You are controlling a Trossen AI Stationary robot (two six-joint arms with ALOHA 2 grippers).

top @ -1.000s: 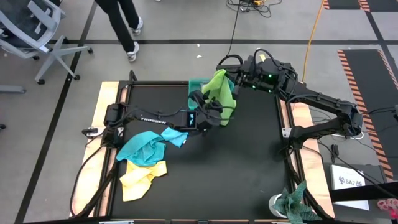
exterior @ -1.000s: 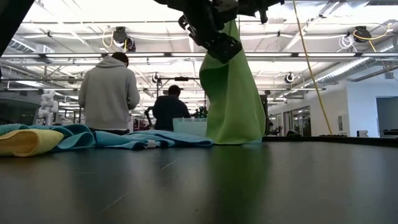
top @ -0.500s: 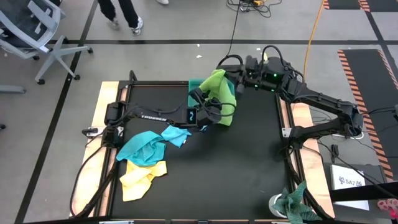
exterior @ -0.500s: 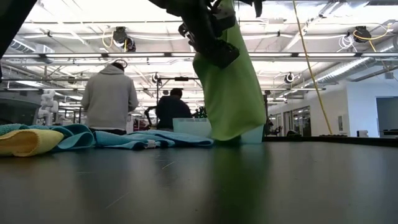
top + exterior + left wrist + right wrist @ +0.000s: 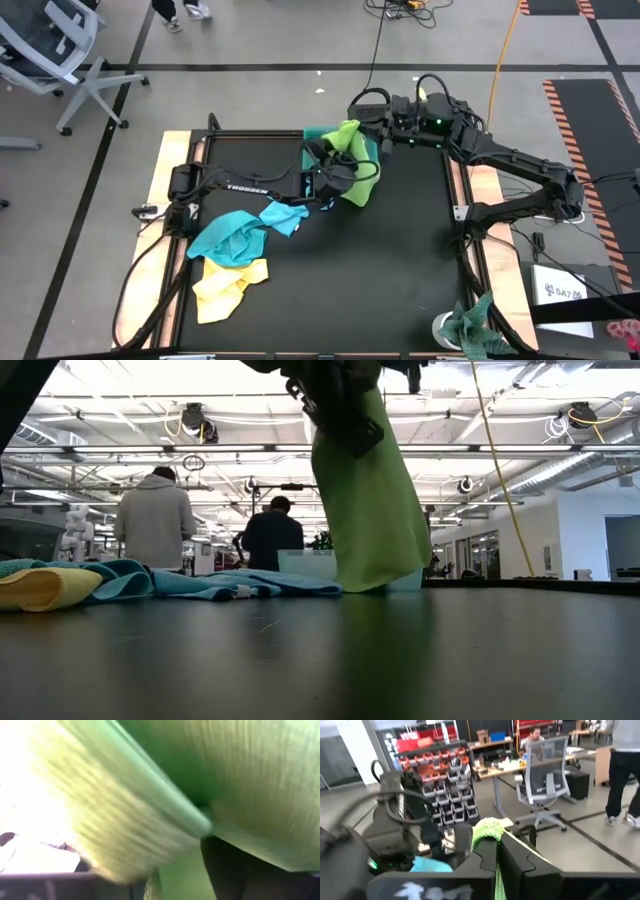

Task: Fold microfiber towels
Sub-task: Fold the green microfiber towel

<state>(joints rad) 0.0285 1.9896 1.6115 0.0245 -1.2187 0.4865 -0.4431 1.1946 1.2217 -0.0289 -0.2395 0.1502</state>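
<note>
1. Compared with a second before, the lime green towel hung slightly higher and more bunched near the far edge of the table, its hem touching the mat in the low view.
2. The left gripper was closing and the right gripper was clenched on the lime green towel.
3. The near-right part of the table lay bare.
4. The soft turquoise towel and yellow towel lay crumpled near the left edge.

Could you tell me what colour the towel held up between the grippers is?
Lime green towel; the low view shows it best.
</note>
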